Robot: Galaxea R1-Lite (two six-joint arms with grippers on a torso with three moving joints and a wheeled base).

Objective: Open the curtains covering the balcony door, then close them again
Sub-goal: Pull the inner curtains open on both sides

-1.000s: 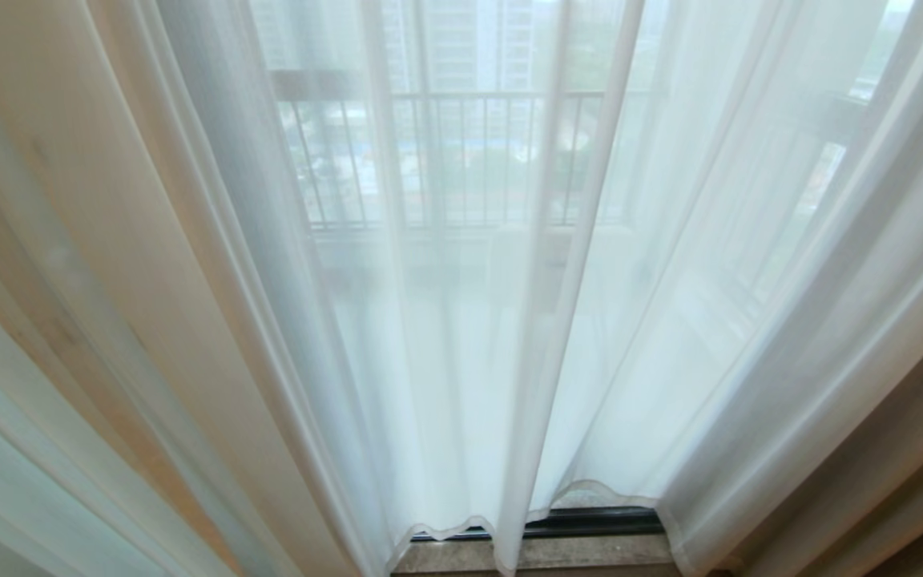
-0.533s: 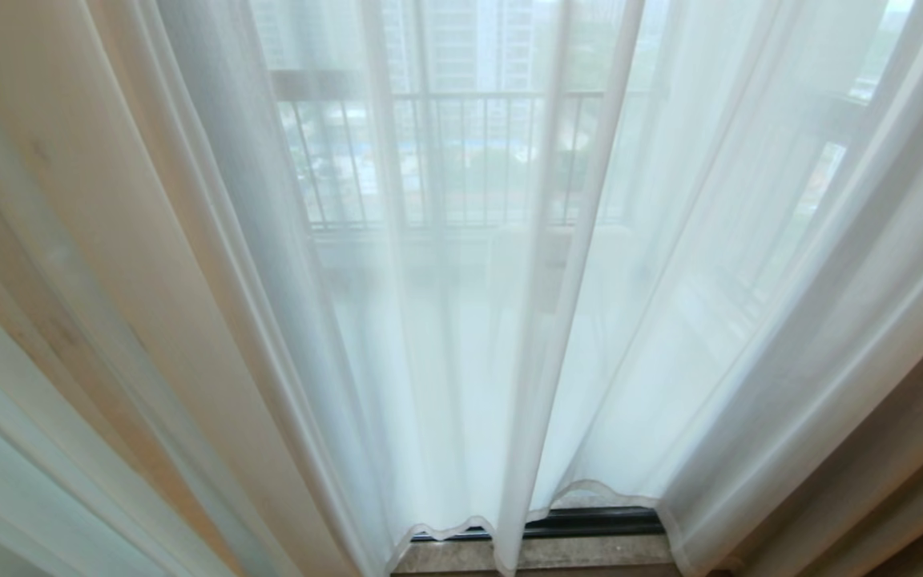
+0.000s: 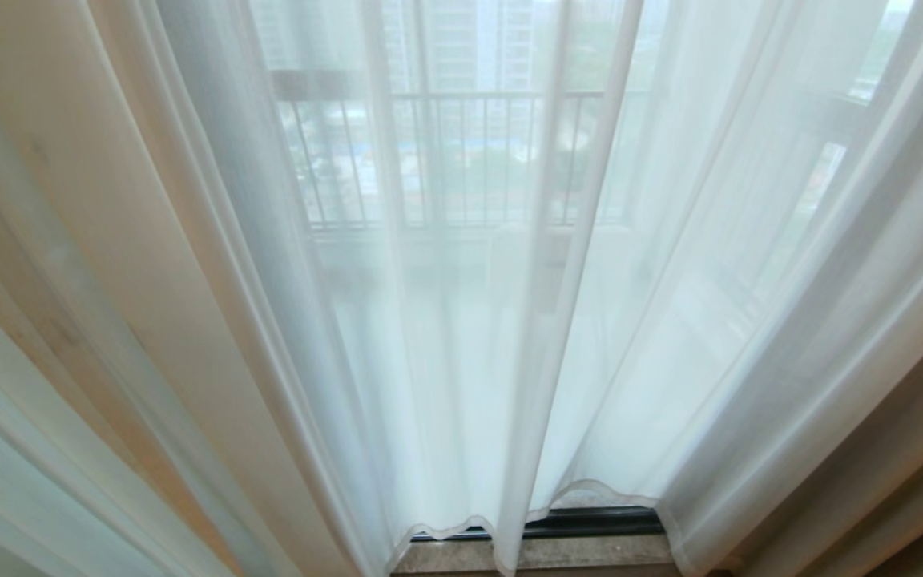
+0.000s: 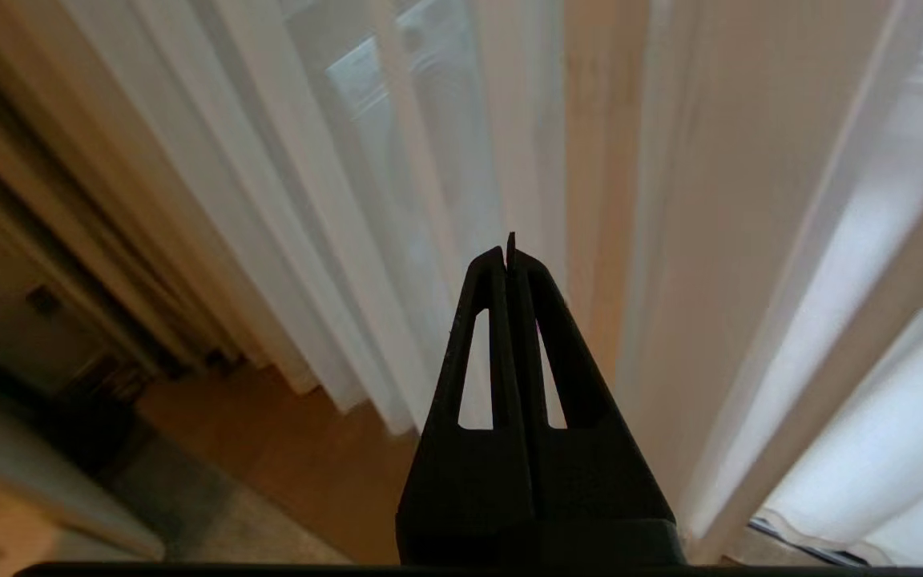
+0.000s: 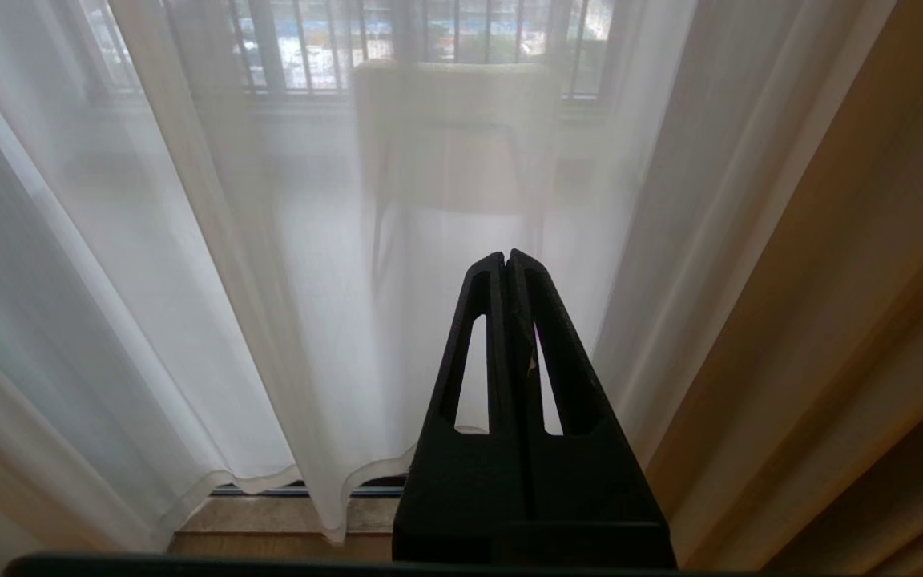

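Balcony railing dim behind drawn curtains; left end effector, right end effector both clamped together, empty.

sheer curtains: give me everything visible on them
The sheer curtains are thin white see-through fabric, hanging drawn shut in soft vertical folds, two panels overlapping near the middle. Narrow hemmed bottom edges ripple just above the dark door track. Railing bars show through. Nothing grips them; neither claw touches the fabric.
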